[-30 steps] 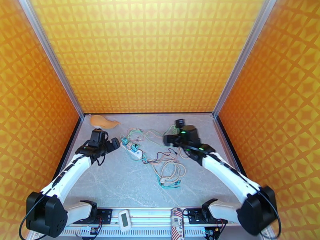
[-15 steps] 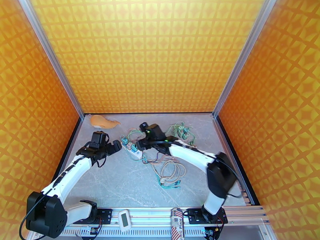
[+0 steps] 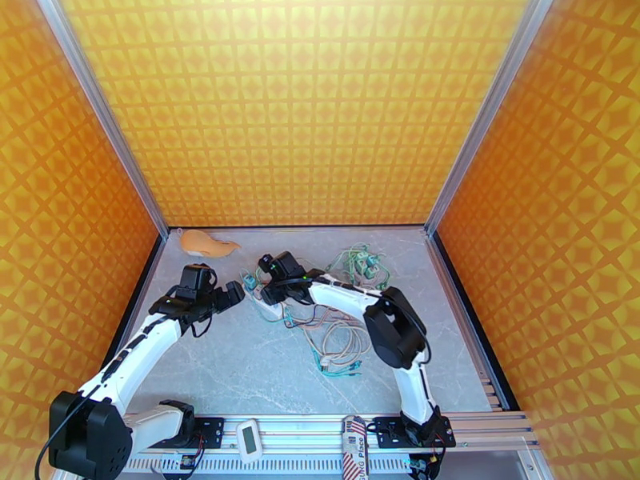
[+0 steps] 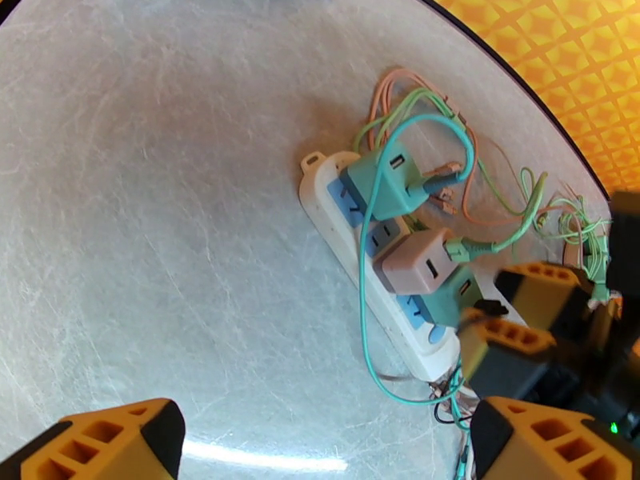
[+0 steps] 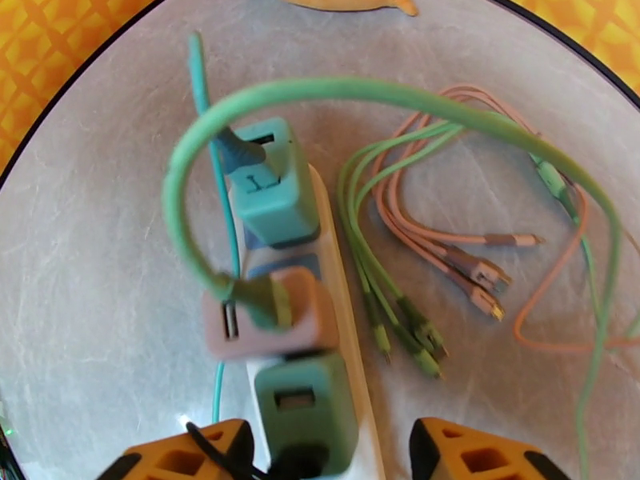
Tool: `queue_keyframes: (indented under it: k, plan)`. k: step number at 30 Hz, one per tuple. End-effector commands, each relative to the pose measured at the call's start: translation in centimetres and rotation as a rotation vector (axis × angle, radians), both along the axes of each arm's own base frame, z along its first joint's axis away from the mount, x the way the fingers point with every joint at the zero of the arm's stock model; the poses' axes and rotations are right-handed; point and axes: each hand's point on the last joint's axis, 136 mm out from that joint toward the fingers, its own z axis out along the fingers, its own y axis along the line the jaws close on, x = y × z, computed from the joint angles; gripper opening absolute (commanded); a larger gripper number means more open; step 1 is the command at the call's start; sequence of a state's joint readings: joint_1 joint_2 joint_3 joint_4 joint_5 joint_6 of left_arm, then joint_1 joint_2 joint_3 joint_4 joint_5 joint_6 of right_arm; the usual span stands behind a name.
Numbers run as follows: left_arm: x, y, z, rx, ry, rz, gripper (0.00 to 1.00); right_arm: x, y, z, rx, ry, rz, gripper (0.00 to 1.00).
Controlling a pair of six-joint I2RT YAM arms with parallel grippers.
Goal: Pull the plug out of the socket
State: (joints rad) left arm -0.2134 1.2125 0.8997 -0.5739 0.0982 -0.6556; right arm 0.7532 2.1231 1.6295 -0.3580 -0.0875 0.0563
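Nothing is unplugged yet: the dark-green square plug (image 5: 304, 410) sits in the white power strip (image 5: 346, 298) on the grey table (image 5: 96, 258). It is straddled by the right gripper (image 5: 320, 462), jaws apart and seemingly unclamped. The left gripper (image 3: 227, 296) is spread wide nearby.

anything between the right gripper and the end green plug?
Nothing visible blocks it. The right gripper straddles the dark green plug, a finger on each side, jaws apart. The looping green cable arcs over the pink plug next along the power strip, not this one.
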Motion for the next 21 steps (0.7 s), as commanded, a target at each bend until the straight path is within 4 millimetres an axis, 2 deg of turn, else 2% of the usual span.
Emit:
queue_keyframes:
  k: [1,4,10,14,17,21]
  plan:
    - [-0.6,-0.2,-0.6,-0.024,0.039,-0.001,1.00,0.1,1.0,-0.1,-0.020,-0.005,0.033,0.60]
    - [-0.5,-0.1,-0.4,-0.028,0.039,0.000,1.00,0.1,1.0,0.8,0.001,-0.014,0.019,0.64]
    - [-0.5,0.3,0.0,-0.031,0.025,0.010,1.00,-0.6,-0.4,5.6,0.075,-0.103,-0.018,0.69]
    - [-0.4,0.6,0.0,-0.032,0.023,0.020,1.00,-1.6,-0.5,7.6,0.121,-0.110,0.000,0.72]
    - [-0.3,0.6,-0.1,-0.036,0.024,0.022,1.00,-2.2,0.1,7.1,0.116,-0.093,0.030,0.73]
    - [-0.1,0.4,-0.1,-0.048,0.025,0.016,1.00,-2.2,1.0,4.3,0.059,-0.044,0.057,0.75]
